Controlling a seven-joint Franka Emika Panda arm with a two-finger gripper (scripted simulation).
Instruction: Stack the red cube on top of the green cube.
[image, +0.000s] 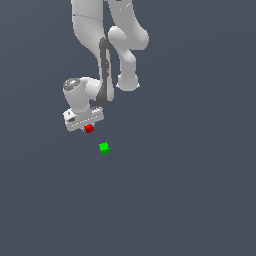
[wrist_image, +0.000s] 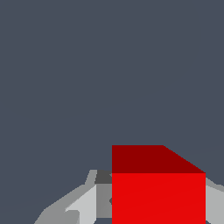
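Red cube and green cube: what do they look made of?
Small solid red cube: flat matte colour, no grain or gloss; material can't be told in this render. Small bright green cube: the same plain look. White claw: smooth, plastic-like shell.

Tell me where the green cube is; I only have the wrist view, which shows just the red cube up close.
Observer: The green cube sits apart from the tool, lower and toward the exterior view's right of it.
Operator: Is the red cube over it yet?
Observer: No. In the exterior view the red cube is just under the white tool, with a clear gap to the green one.
Operator: Anything else near the green cube?
Observer: Nothing visible; only plain dark floor surrounds it.
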